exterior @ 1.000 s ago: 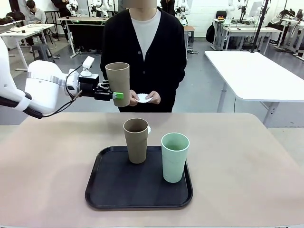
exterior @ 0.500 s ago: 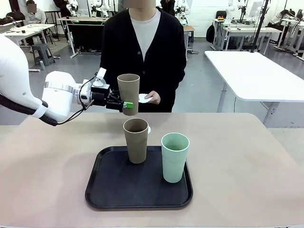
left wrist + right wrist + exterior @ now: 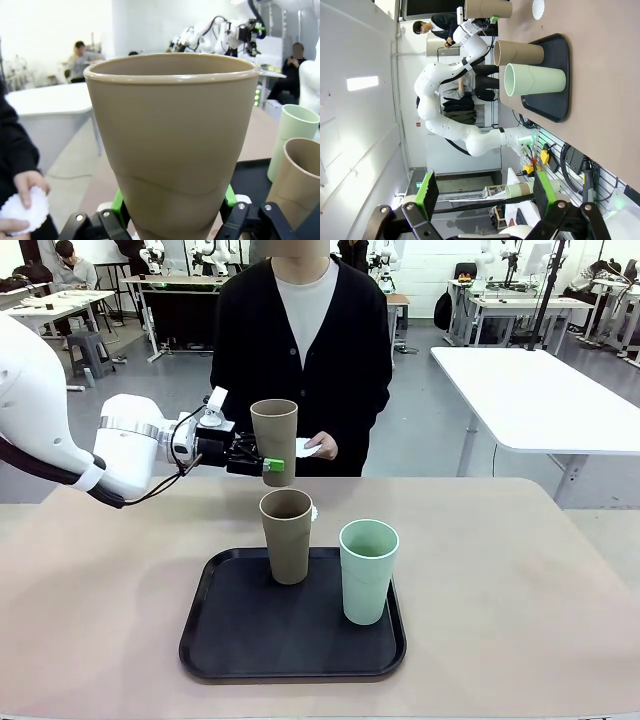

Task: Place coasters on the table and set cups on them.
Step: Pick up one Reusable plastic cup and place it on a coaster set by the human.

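Tan cup [image 3: 274, 440], lower, between left fingers [image 3: 272, 465]

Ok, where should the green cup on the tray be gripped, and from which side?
Probably best to grip the green cup at mid-wall, coming in level from the robot's right. It stands upright and tapers downward, and a brown cup stands close on its left.

The right gripper [image 3: 485, 194] hangs with its green-padded fingers spread wide, nothing between them. On the beige table [image 3: 605, 75], a black tray [image 3: 557, 102] carries a tan cup [image 3: 518, 52] and, to its right, a mint cup [image 3: 535, 80]. Past the tray's far edge lies a white coaster [image 3: 538, 8]. The left arm [image 3: 445, 100] holds a second tan cup [image 3: 488, 7] aloft.
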